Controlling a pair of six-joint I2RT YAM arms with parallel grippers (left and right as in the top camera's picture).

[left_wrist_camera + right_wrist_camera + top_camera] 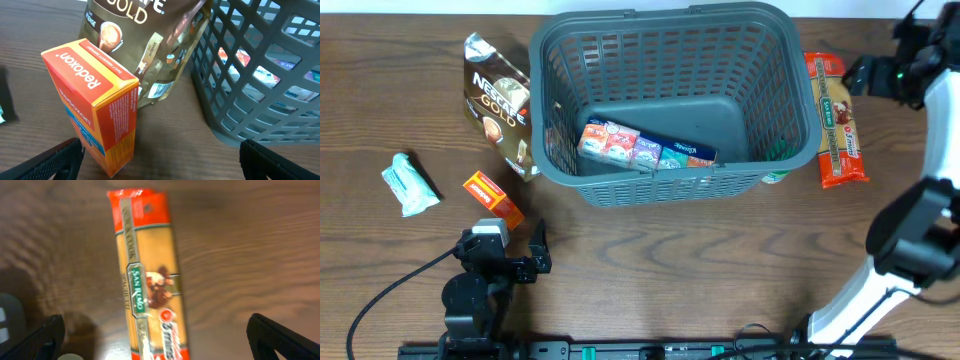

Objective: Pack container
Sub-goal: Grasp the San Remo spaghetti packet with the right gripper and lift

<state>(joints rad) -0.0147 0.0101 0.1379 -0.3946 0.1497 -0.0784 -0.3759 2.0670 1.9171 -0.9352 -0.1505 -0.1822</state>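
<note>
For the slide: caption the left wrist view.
Open left gripper facing orange Redoxon box, coffee bag and grey container beyond.

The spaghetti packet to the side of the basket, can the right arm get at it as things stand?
Probably yes: the right gripper hangs open over the spaghetti packet, which lies flat on the table beside the container with nothing on top of it.

Left wrist view crops the container (240, 120) and the coffee bag (150, 45).
</note>
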